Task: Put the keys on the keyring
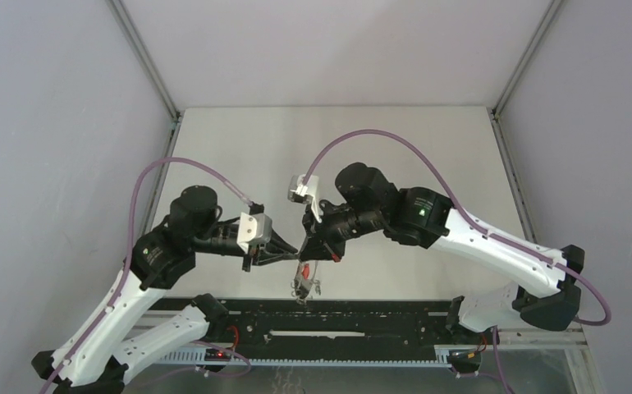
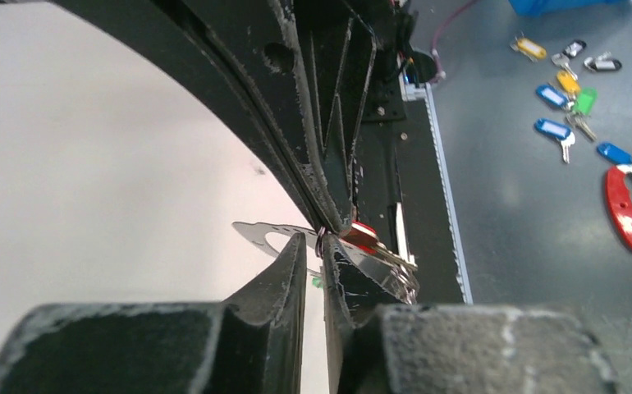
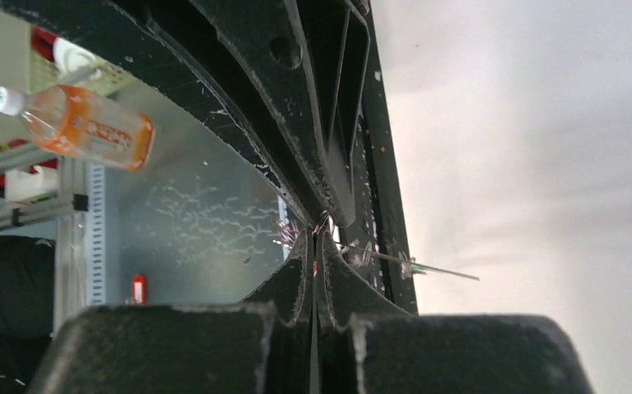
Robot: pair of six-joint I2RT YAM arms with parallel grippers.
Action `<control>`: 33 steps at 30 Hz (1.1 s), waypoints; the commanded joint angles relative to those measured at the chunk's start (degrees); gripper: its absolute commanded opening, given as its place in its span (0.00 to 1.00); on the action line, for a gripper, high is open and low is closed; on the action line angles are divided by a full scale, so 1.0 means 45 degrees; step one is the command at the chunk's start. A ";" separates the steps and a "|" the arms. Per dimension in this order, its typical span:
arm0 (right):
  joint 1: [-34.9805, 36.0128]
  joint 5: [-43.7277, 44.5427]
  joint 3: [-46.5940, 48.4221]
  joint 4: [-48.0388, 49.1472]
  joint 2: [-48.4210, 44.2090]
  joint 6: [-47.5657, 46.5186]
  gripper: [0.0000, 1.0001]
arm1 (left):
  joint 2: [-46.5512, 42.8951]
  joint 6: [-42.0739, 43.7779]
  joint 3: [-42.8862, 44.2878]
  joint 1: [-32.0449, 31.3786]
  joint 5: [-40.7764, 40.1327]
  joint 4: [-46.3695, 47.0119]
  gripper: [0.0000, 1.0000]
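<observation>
Your right gripper point(image 3: 314, 246) is clamped fully closed, and the small metal ring of the keyring point(image 2: 319, 242) sits right at its fingertips, apparently pinched there. Your left gripper point(image 2: 316, 250) meets it tip to tip from the opposite side, with its jaws parted by a narrow gap and the ring at the mouth of that gap (whether they touch the ring you cannot tell from these views). The red-headed key point(image 2: 364, 233) lies just beyond the left fingertips, against the right gripper's fingers. The green-headed key point(image 3: 416, 267) shows as a speck just off to the side of the right fingertips. From above, the bunch dangles directly below both sets of tips, over the table point(image 1: 378, 148).
</observation>
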 commanded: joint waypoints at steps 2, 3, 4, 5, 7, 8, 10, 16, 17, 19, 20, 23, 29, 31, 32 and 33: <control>0.0391 0.0999 0.1429 -0.1216 0.0381 -0.1253 0.00 | 0.0250 0.1561 0.0685 -0.0050 0.0971 -0.1909 0.15; 0.0412 0.1010 0.1542 -0.1335 0.0439 -0.1255 0.00 | 0.0234 0.1633 0.0655 -0.0063 0.1061 -0.2046 0.15; 0.0442 0.1011 0.1656 -0.1431 0.0498 -0.1255 0.00 | 0.0215 0.1647 0.0610 -0.0058 0.1138 -0.2112 0.16; 0.0468 0.1011 0.1773 -0.1538 0.0566 -0.1402 0.00 | 0.0213 0.1615 0.0599 -0.0067 0.1196 -0.2118 0.18; 0.0539 0.1011 0.2024 -0.1750 0.0749 -0.1679 0.00 | 0.0240 0.1562 0.0609 -0.0063 0.1363 -0.2109 0.28; 0.0565 0.1028 0.2134 -0.1865 0.0842 -0.1726 0.00 | 0.0274 0.1541 0.0623 -0.0063 0.1408 -0.2100 0.35; 0.0638 0.1040 0.2365 -0.2019 0.0966 -0.1813 0.00 | 0.0299 0.1442 0.0654 -0.0064 0.1367 -0.1969 0.42; 0.0761 0.0991 0.2680 -0.2137 0.1211 -0.1945 0.00 | 0.0251 0.0725 0.0464 -0.0056 0.1085 -0.1075 0.36; 0.0798 0.0992 0.2787 -0.2227 0.1290 -0.1996 0.00 | 0.0251 0.0625 0.0449 -0.0064 0.1024 -0.0975 0.34; 0.0887 0.1015 0.2977 -0.2395 0.1483 -0.2115 0.00 | 0.0222 0.0591 0.0439 -0.0060 0.0916 -0.0928 0.30; 0.0933 0.1039 0.3078 -0.2483 0.1551 -0.2188 0.00 | 0.0209 0.0589 0.0439 -0.0060 0.0887 -0.0927 0.29; 0.1000 0.1031 0.3331 -0.2679 0.1738 -0.2279 0.00 | 0.0198 0.0692 0.0449 -0.0063 0.0968 -0.1035 0.23; 0.1022 0.0815 0.3539 -0.2591 0.1739 -0.2268 0.00 | 0.0217 0.1394 0.0321 -0.0051 0.1260 -0.1607 0.00; 0.0962 0.0701 0.3488 -0.2531 0.1669 -0.2209 0.00 | 0.0245 0.1980 0.0377 -0.0068 0.1369 -0.2170 0.00; 0.0904 0.0540 0.3411 -0.2439 0.1601 -0.2122 0.00 | 0.0253 0.2215 0.0397 -0.0058 0.1421 -0.2403 0.00; 0.0789 0.0349 0.3294 -0.2260 0.1466 -0.2015 0.00 | 0.0252 0.2433 0.0399 -0.0057 0.1461 -0.2564 0.00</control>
